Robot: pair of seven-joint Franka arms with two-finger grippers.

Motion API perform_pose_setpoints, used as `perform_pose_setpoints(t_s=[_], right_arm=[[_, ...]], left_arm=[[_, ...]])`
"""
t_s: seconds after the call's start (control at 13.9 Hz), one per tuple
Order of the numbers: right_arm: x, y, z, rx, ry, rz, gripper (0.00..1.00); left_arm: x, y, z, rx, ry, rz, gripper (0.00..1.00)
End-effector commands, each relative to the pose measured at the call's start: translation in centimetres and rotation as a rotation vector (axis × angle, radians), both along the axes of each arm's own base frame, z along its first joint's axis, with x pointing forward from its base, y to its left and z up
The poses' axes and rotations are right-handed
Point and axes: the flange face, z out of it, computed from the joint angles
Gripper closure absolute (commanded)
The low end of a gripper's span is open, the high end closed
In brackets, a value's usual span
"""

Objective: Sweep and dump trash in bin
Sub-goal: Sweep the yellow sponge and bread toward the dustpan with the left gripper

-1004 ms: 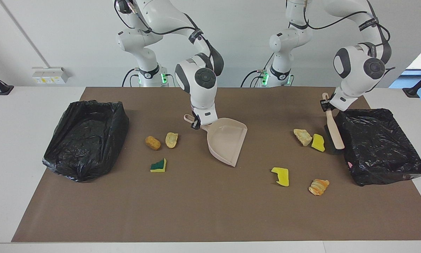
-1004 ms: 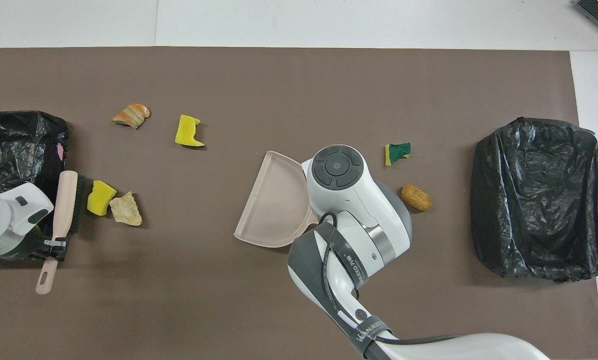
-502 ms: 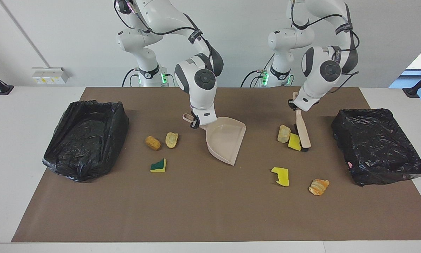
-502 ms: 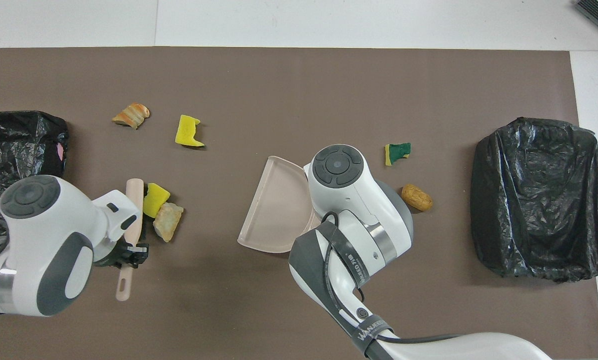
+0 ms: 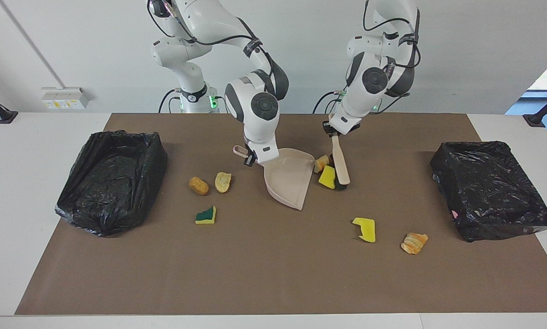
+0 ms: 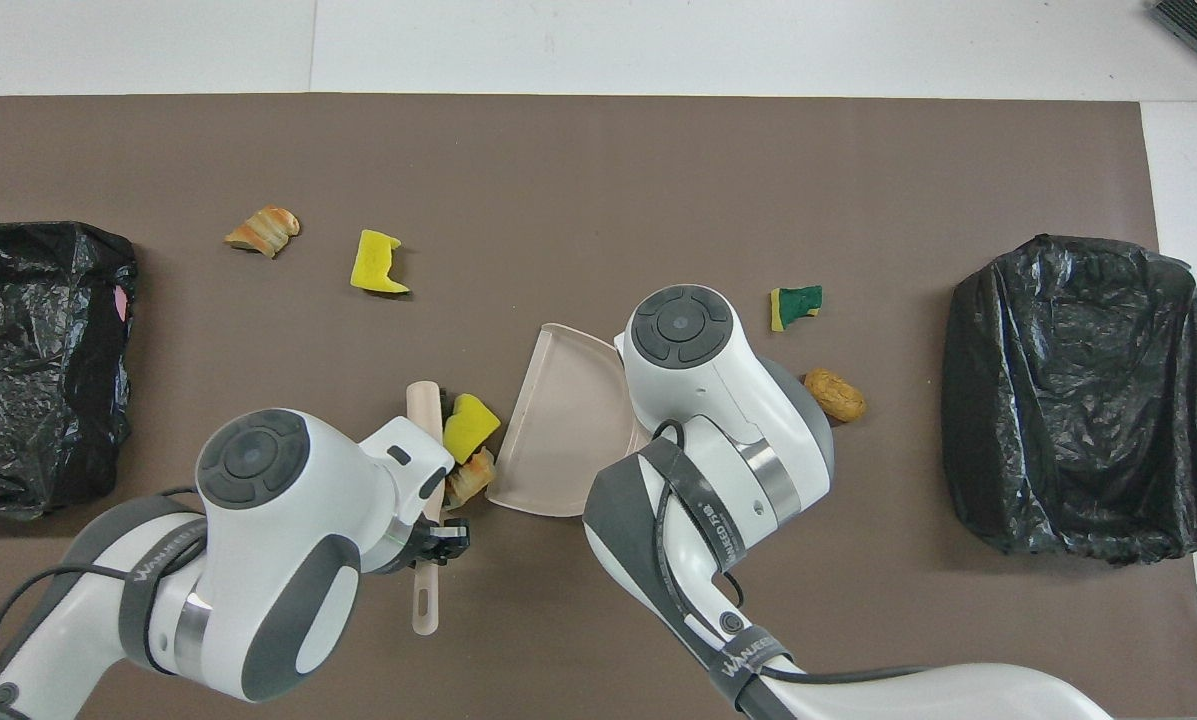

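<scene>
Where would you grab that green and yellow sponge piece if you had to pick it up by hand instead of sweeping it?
Judging from both views, come straight down on the green-and-yellow sponge piece and pinch its two flat side faces. It lies alone on the brown mat, clear of the tan lump and the dustpan, so nothing blocks a top approach, and its soft foam should give under the grip.

White lettering on the cable strap of the right arm (image 6: 733, 668), below the dustpan (image 6: 568, 420) in the overhead view, is partly readable, roughly "WANJEER"; the left arm's (image 6: 148, 580) strap carries the same print.
</scene>
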Motion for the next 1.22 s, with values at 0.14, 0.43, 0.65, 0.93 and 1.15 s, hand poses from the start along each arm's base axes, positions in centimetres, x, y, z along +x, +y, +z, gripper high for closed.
perform_pose_setpoints(t_s=[0.14, 0.43, 0.65, 0.93, 1.15], right_arm=[[-0.4, -0.7, 0.3, -0.016, -0.010, -0.022, 1.00], [-0.4, -0.7, 0.3, -0.016, -0.010, -0.022, 1.00], [-0.4, -0.7, 0.3, -0.016, -0.010, -0.022, 1.00], [-0.4, -0.7, 0.3, -0.015, -0.011, -0.022, 1.00], [-0.5, -0.6, 0.4, -0.021, -0.014, -0.044, 1.00]], left_arm=[[0.3, -5.8, 3.5, -0.096, -0.034, -0.016, 1.00], [2.4, -4.0, 6.1, -0.112, -0.079, 0.012, 1.00], [6.2, 0.9, 6.9, -0.029, -0.123, 0.048, 1.00], [13.2, 12.5, 6.5, -0.014, -0.178, -0.031, 1.00], [19.5, 20.2, 5.6, 0.071, -0.177, -0.147, 1.00]])
